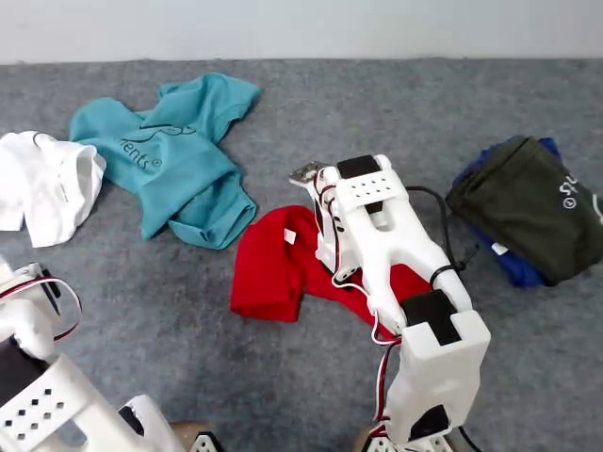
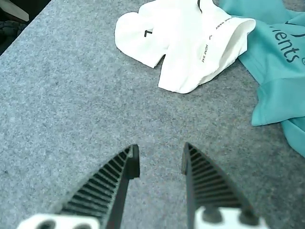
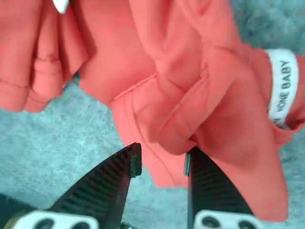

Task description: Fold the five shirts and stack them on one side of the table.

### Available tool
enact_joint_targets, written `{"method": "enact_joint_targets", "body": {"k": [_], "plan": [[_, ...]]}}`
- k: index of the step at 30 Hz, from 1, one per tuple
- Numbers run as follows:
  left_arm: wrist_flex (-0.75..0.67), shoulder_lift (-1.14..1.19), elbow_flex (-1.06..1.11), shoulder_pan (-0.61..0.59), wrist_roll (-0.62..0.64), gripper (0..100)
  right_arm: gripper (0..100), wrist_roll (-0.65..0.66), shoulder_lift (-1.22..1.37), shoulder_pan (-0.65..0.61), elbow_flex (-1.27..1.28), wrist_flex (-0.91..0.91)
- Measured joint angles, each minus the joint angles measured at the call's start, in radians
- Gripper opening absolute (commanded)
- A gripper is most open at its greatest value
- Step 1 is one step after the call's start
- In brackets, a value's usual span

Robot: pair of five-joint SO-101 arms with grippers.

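The right gripper (image 3: pixel 162 164) is seen with its jaws parted, and a folded hem of the red shirt (image 3: pixel 190 86) lies between their tips. The left gripper (image 2: pixel 159 162) is likewise held open, above bare grey table covering (image 2: pixel 62 105), with nothing between its jaws. The red shirt is found crumpled near the table's middle, partly beneath the right arm (image 1: pixel 396 273). The white shirt (image 1: pixel 47 184) is bunched at the left edge, touching the teal shirt (image 1: pixel 174 155), which is spread loosely beside it. At the right edge, a dark green shirt (image 1: pixel 528 202) is laid on a blue shirt (image 1: pixel 513 266).
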Motion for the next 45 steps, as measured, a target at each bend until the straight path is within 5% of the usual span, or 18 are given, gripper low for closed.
{"method": "enact_joint_targets", "body": {"k": [16, 22, 34, 39, 45], "plan": [[0.000, 0.000, 0.000, 0.000, 0.000, 16, 15.4, -0.002, 0.038, 0.098, 0.000, -0.176], [0.000, 0.000, 0.000, 0.000, 0.000, 16, 0.6, -0.002, 0.052, 0.104, 0.000, -0.210], [0.000, 0.000, 0.000, 0.000, 0.000, 16, 1.0, 0.003, 0.054, 0.193, 0.000, -0.249], [0.002, 0.000, 0.000, 0.014, 0.000, 16, 1.0, 0.025, -0.095, 0.195, 0.002, -0.222], [0.014, 0.000, 0.000, 0.170, 0.000, 16, 1.0, 0.031, -0.384, 0.195, 0.002, -0.164]]}}
